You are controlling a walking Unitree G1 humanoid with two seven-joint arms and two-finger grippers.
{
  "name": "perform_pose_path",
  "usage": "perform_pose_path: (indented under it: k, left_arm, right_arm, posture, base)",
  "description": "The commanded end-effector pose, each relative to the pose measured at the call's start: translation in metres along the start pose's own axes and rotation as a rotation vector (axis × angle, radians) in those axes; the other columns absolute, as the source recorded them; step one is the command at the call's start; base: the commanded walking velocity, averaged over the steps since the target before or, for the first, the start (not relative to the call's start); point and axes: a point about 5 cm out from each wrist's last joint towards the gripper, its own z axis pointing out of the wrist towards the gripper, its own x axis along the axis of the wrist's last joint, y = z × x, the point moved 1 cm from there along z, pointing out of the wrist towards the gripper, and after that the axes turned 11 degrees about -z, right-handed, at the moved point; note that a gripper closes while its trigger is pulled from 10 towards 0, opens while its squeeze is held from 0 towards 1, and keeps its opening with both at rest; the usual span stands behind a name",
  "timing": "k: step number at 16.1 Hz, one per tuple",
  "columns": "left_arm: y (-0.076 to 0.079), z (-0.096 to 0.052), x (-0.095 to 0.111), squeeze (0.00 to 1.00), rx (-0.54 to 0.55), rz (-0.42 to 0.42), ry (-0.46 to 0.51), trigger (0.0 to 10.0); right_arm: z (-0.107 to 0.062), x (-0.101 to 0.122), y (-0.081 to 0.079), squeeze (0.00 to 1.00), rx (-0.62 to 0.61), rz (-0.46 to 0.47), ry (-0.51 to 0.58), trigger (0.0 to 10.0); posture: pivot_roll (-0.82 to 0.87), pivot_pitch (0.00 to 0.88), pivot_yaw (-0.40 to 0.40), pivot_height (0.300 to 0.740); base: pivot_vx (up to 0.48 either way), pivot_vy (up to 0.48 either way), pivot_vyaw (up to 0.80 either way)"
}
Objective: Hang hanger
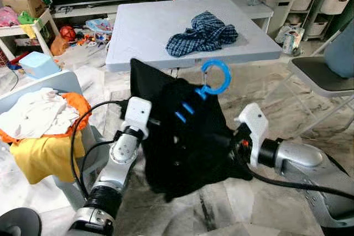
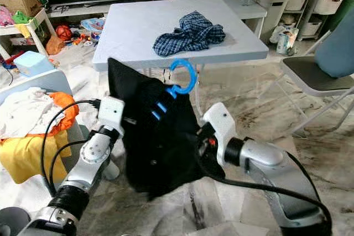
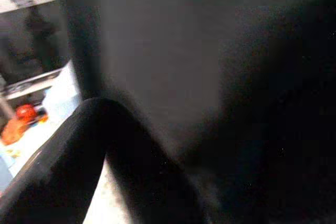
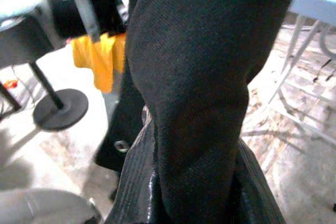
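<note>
Right end effector (image 4: 178, 182) clamped on black garment (image 1: 188, 136) with blue hanger (image 1: 213, 78), near table edge (image 1: 193, 59); left's grip untellable.

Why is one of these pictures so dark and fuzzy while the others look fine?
Left wrist view: the black garment hangs right against the lens, blocking light and falling out of focus. Right wrist view: brighter, its weave sharp. Eye views: evenly lit and clear, blue hanger crisp.

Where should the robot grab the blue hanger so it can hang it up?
Probably just under the blue hanger's round hook, coming from above. The hook sticks up free of the black garment, which covers the rest, and it must stay open for hanging.
</note>
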Motion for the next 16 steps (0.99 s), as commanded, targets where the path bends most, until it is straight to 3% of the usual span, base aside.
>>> perform_pose_path:
  k: [1, 4, 5, 6, 10, 13, 16]
  left_arm:
    - [-0.016, 0.003, 0.006, 0.00, 0.063, 0.020, 0.019, 10.0]
    - [-0.036, 0.003, 0.008, 0.00, 0.144, 0.033, 0.026, 10.0]
    - [-0.041, 0.003, 0.011, 0.00, 0.153, 0.040, 0.035, 10.0]
    - [-0.043, 0.003, 0.013, 0.00, 0.156, 0.042, 0.042, 10.0]
    - [-0.041, 0.002, 0.013, 0.00, 0.138, 0.030, 0.044, 10.0]
    - [-0.034, 0.003, 0.012, 0.00, 0.099, 0.003, 0.035, 10.0]
    - [-0.033, 0.004, 0.007, 0.00, 0.097, -0.021, 0.005, 10.0]
  right_arm:
    - [-0.002, 0.008, -0.006, 0.00, 0.044, -0.057, 0.019, 10.0]
    - [-0.007, -0.004, -0.004, 0.00, 0.052, -0.124, -0.057, 10.0]
    - [-0.012, -0.016, 0.007, 0.00, -0.005, -0.185, -0.138, 10.0]
    - [-0.016, -0.027, 0.018, 0.00, -0.052, -0.259, -0.219, 10.0]
    - [-0.031, -0.056, 0.029, 0.00, -0.044, -0.448, -0.434, 10.0]
    - [-0.037, -0.064, 0.035, 0.00, -0.040, -0.493, -0.491, 10.0]
    - [-0.043, -0.062, 0.032, 0.00, 0.019, -0.535, -0.466, 10.0]
  posture:
    - [-0.20, 0.000, 0.026, 0.740]
    - [-0.20, 0.000, 0.027, 0.740]
    - [-0.20, 0.000, 0.028, 0.740]
    - [-0.20, 0.000, 0.029, 0.740]
    - [-0.20, 0.000, 0.030, 0.740]
    - [-0.20, 0.000, 0.031, 0.740]
    - [-0.21, 0.000, 0.031, 0.740]
  base:
    - [0.000, 0.000, 0.00]
    - [0.000, 0.000, 0.00]
    - [0.000, 0.000, 0.00]
    - [0.000, 0.000, 0.00]
    - [0.000, 0.000, 0.00]
    - [0.000, 0.000, 0.00]
    - [0.000, 0.000, 0.00]
